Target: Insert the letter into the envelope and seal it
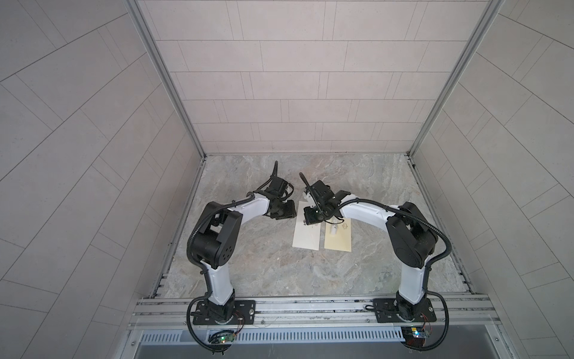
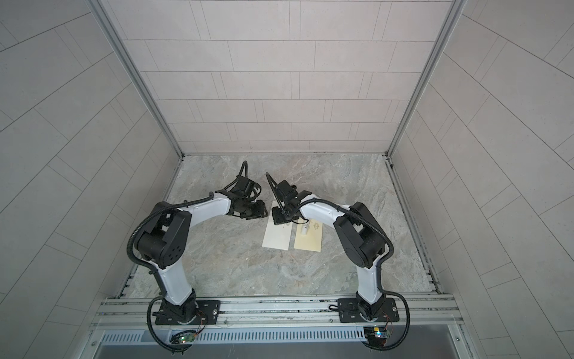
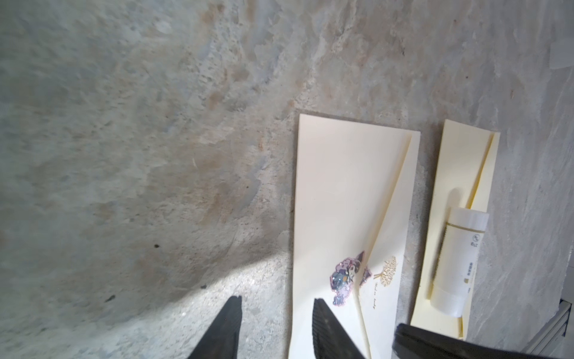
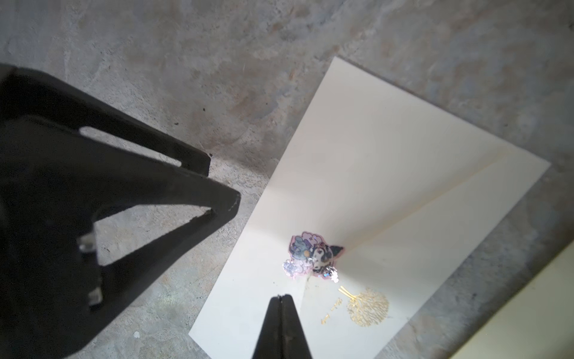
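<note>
The cream envelope (image 1: 306, 237) (image 2: 276, 237) lies flat on the marble table, its diagonal flap folded down. A glittery cartoon sticker (image 4: 313, 256) (image 3: 346, 276) sits over the flap's tip, beside a gold tree print. The letter is hidden from every view. My right gripper (image 4: 281, 296) (image 1: 312, 217) is shut with nothing between its fingers, its tip just above the envelope (image 4: 388, 155) next to the sticker. My left gripper (image 3: 277, 300) (image 1: 284, 213) is open at the envelope's (image 3: 341, 192) left edge, one finger over the paper and one over bare table.
A pale yellow second envelope (image 1: 338, 241) (image 3: 459, 161) lies right beside the cream one. A white glue stick (image 1: 333, 229) (image 3: 459, 264) rests on it. Tiled walls enclose the table on three sides, and both arm bases stand on the front rail.
</note>
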Controlling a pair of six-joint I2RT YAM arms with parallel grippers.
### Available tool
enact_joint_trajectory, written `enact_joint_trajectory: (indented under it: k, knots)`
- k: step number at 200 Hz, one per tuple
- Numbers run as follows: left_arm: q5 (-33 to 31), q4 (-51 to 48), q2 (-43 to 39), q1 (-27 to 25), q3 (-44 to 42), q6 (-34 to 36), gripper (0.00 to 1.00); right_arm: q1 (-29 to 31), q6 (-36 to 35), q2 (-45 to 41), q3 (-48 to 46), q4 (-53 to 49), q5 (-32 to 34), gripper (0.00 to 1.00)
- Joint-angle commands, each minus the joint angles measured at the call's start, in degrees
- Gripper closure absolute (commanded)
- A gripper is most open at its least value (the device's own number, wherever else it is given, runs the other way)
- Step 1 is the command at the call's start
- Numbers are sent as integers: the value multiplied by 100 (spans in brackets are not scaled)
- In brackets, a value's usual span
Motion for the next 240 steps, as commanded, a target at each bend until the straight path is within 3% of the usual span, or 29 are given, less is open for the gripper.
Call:
enact_joint_trajectory:
  k: [1, 62, 145, 181, 203, 240]
  knots:
    - [0, -197, 127, -41, 196, 97, 57, -16, -27, 133, 26, -143, 249, 96]
    - [73, -242, 225, -80, 292, 147, 57, 2, 83, 781, 63, -310, 386, 98]
    - [46, -400, 361, -83, 429, 145, 57, 463, -127, 1553, 859, -1817, 1882, 99]
    - [-245, -446, 211, -61, 361, 143, 57, 489, -218, 1913, 1076, -1990, 1641, 99]
    - [-492, -378, 23, -9, 258, 144, 56, 487, -407, 1577, 914, -1537, 1291, 100]
    - [-619, -333, -245, -49, 212, 433, 53, 385, -268, 38, 274, -278, 1094, 97]
